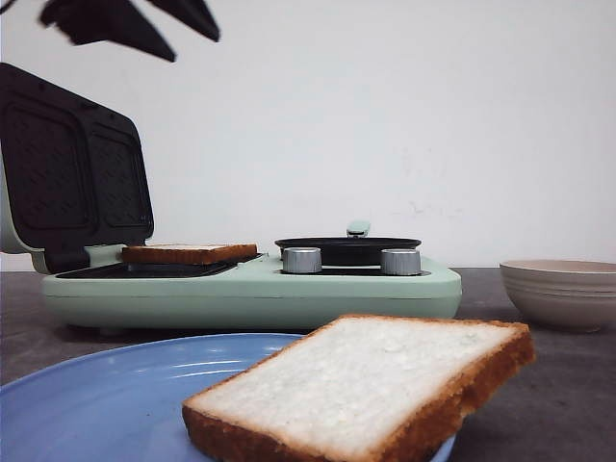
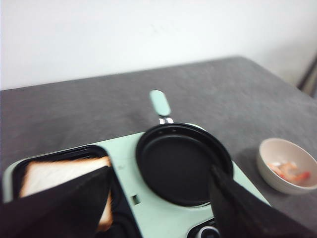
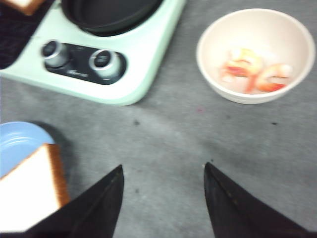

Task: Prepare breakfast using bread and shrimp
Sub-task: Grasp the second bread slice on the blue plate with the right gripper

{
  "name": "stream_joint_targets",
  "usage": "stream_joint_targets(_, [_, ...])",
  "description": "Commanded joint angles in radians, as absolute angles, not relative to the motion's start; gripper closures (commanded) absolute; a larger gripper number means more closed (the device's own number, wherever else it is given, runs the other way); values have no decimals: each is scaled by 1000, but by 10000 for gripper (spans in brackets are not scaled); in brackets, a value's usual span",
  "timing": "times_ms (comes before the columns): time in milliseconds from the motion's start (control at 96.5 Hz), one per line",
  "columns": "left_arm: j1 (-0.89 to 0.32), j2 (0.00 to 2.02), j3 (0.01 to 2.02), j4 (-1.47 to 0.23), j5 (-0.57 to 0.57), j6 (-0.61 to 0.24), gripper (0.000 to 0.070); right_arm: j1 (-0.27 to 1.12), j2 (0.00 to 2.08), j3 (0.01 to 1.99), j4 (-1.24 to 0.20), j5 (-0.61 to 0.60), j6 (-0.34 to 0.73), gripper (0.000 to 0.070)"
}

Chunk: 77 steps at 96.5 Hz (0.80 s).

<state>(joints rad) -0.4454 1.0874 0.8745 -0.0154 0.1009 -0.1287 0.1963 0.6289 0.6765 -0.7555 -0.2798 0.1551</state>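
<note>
Two slices of bread are in play. One slice lies flat in the sandwich press, in the tray just under the raised lid; the left wrist view shows it covering only part of that tray. The other slice sits on the blue plate nearest the camera, one corner hanging past the rim. Bread like this looks light and soft, with a firmer crust, so I judge a gentle pinch across the crust edge, near the overhanging corner, would serve best; squeezing the middle would likely dent it.

The shrimp, a few small pink-orange curls, rest in the pale bowl on the table, beside the knob end of the press. They look small, rounded and perhaps slippery, so a light closing around the thickest part of one curl seems wise.

The right claw hangs above bare table with its fingers spread and nothing between them; the bowl is well apart from it on one side, the plated slice near its other finger. The left claw hovers over the press, fingers also spread and empty, one above the slice in the tray, the other above the round black pan.
</note>
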Motion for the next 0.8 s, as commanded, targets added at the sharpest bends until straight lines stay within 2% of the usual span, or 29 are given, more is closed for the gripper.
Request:
stream_joint_targets(0, [-450, 1059, 846, 8, 72, -170, 352, 199, 633, 675, -728, -302, 173, 390])
stream_joint_targets(145, [-450, 970, 794, -58, 62, -174, 353, 199, 633, 600, -649, -371, 239, 390])
stream_joint_targets(477, [-450, 792, 719, -154, 20, -189, 353, 202, 678, 359, -387, -628, 521, 389])
stream_joint_targets(580, [-452, 762, 712, -195, 22, -197, 352, 210, 706, 318, -351, -684, 557, 349])
stream_joint_targets(787, [-453, 720, 711, -224, 22, -197, 352, 271, 775, 287, -306, -759, 577, 339])
